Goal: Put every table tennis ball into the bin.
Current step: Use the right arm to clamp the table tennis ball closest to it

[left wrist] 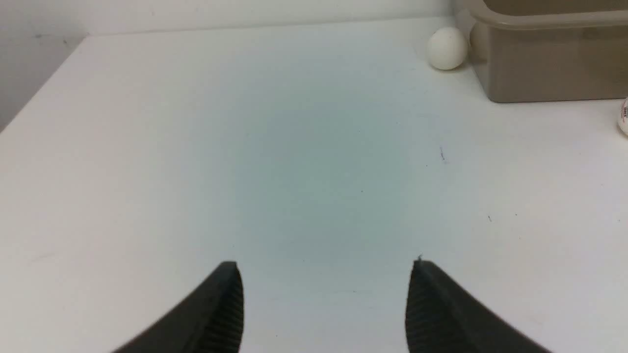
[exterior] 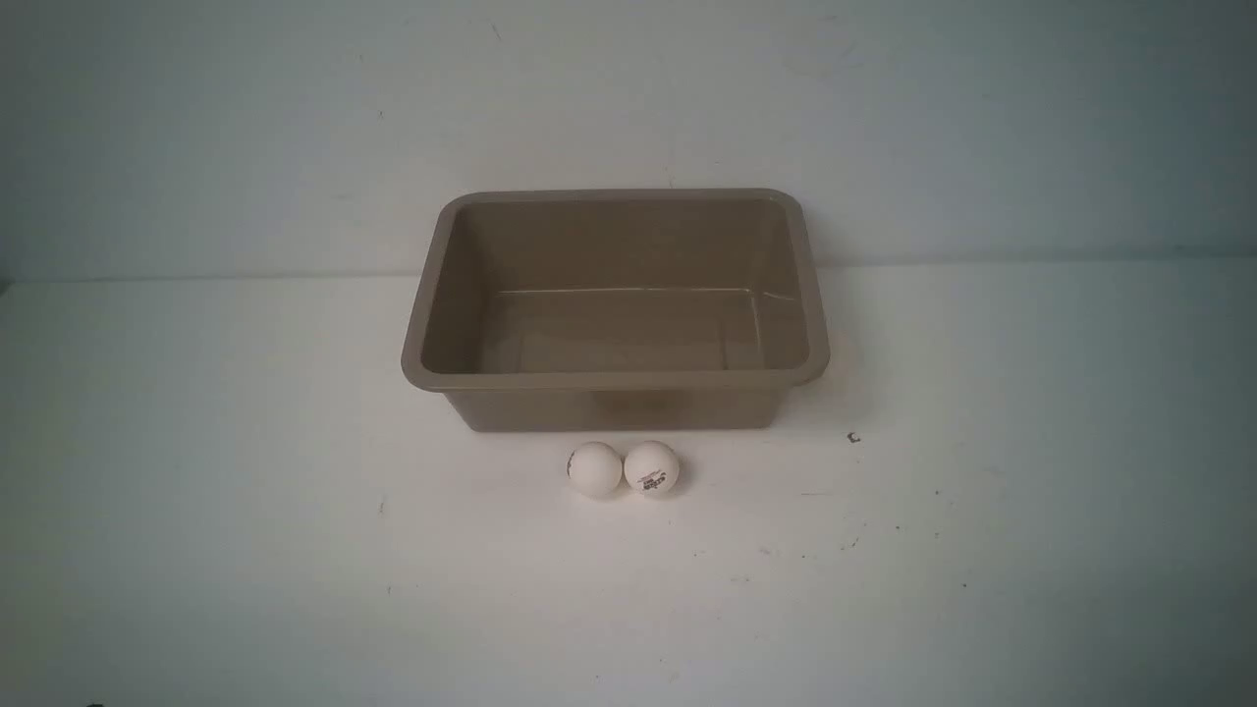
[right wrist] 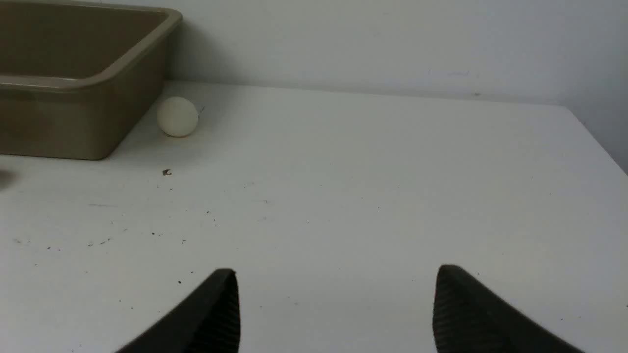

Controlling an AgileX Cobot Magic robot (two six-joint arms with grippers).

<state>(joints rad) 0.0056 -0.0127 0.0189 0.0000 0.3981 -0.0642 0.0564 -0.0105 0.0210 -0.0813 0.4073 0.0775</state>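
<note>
The left gripper (left wrist: pixel 324 306) and right gripper (right wrist: pixel 336 311) gape empty. One table tennis ball (left wrist: pixel 624 116) (logo seemingly red) is cropped near the bin (left wrist: pixel 539 73).

Bin (exterior: pixel 615 378) plain taupe all over, unmarked. Two near balls matte white: left ball (exterior: pixel 595 468) with a small dark mark at its left edge, right ball (exterior: pixel 652 467) with a dark printed logo. Tabletop (exterior: pixel 245 511) white, flecked with dark specks toward the right; left gripper (left wrist: pixel 324 304) and right gripper (right wrist: pixel 336 309) black, inner faces finely ribbed.
</note>
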